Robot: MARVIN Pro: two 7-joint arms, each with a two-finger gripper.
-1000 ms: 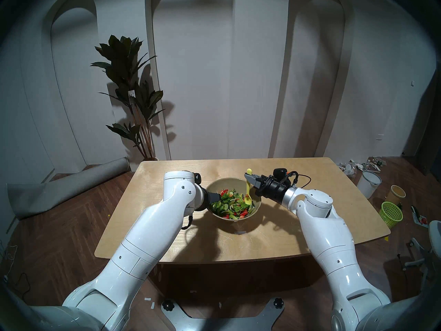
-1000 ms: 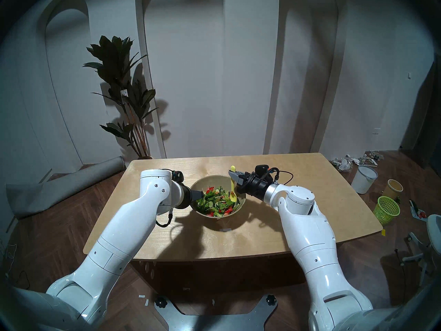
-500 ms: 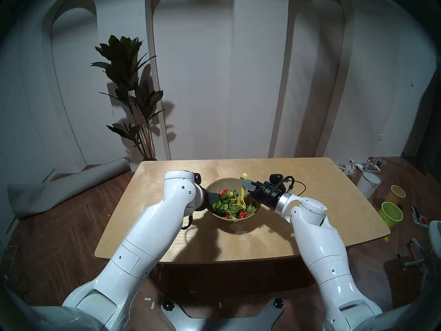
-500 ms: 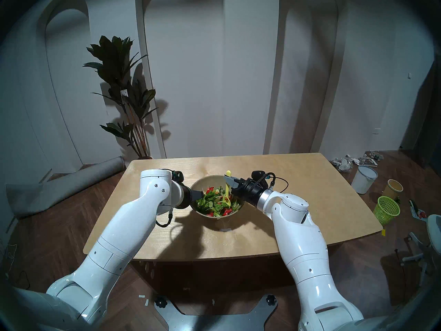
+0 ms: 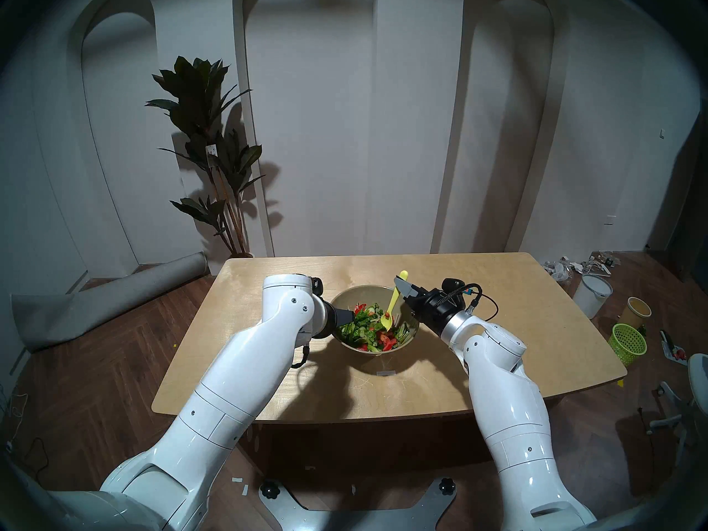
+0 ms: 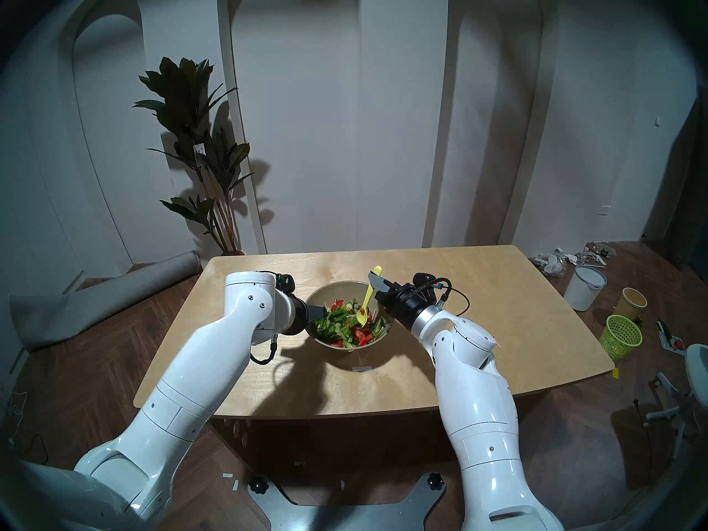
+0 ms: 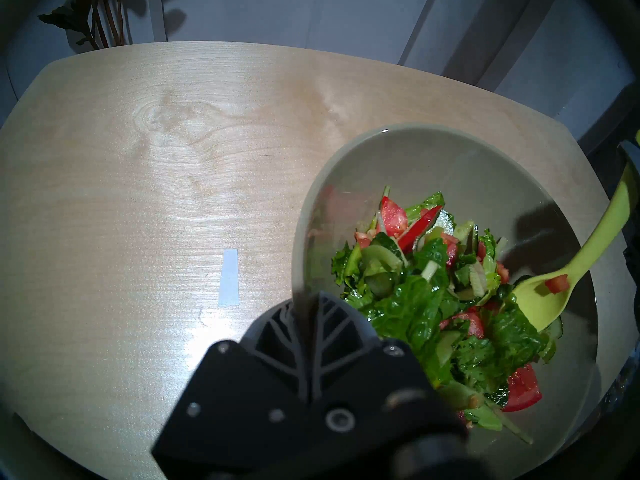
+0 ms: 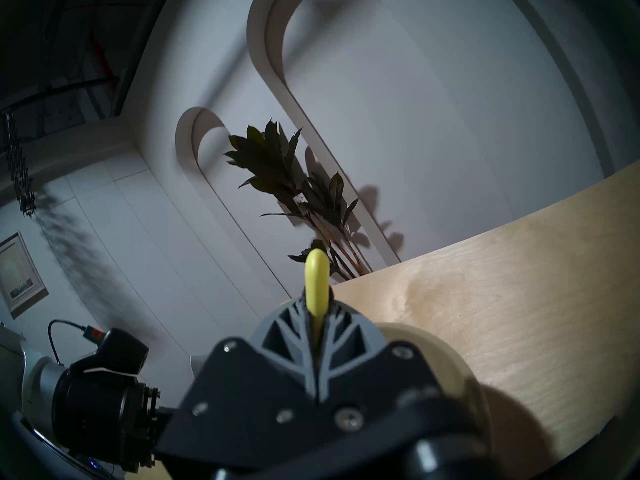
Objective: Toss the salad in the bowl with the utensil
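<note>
The salad (image 7: pixel 440 302) of green leaves, cucumber slices and red tomato chunks is heaped in the olive-beige bowl (image 5: pixel 367 292), which stands near the middle of the table (image 5: pixel 479 365). The yellow-green spoon (image 5: pixel 392 308) leans into the bowl from its right side, scoop down on the salad with a red tomato piece (image 7: pixel 557 283) lying in it. The right hand (image 8: pixel 317 316) is clamped tight on the spoon's handle near its rounded top end. The left hand (image 7: pixel 304 304) pinches the bowl's left rim, one finger outside, one inside. A grey tape strip (image 7: pixel 229 277) lies on the table beside the bowl.
</note>
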